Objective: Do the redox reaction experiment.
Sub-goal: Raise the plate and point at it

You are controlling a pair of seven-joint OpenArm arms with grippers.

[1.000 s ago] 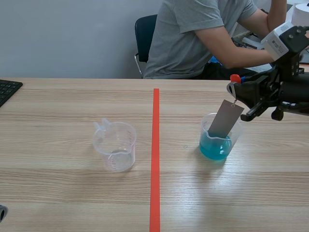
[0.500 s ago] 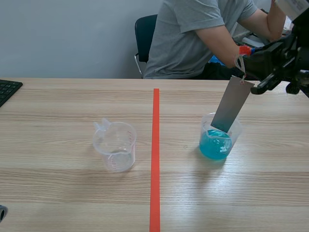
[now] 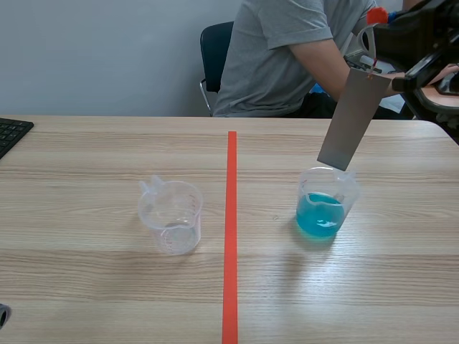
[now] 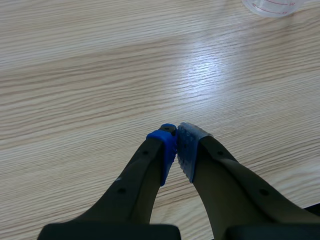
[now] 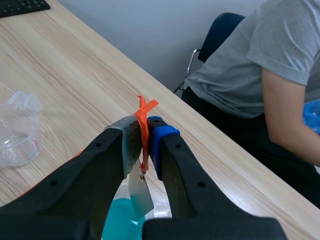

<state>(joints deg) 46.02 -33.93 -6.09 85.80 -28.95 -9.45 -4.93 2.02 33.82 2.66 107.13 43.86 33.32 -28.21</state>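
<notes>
Red graduations on the empty clear plastic measuring cup (image 3: pixel 171 215), too small to read. Light wood table (image 3: pixel 107 287), grey wall, seated person (image 3: pixel 287 50) at 12 o'clock. Your right gripper (image 5: pixel 145 137) pinches the orange-red tag (image 5: pixel 144 107). The grey metal plate (image 3: pixel 349 118) hangs at its 6 o'clock, lower edge just over the clear plastic beaker of blue liquid (image 3: pixel 323 211). Left gripper (image 4: pixel 176 145) is closed on nothing.

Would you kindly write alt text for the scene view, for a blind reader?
The right gripper holds a grey metal strip by its orange ribbon, hanging over a cup of blue liquid. An empty clear cup stands across a red tape line.
</notes>
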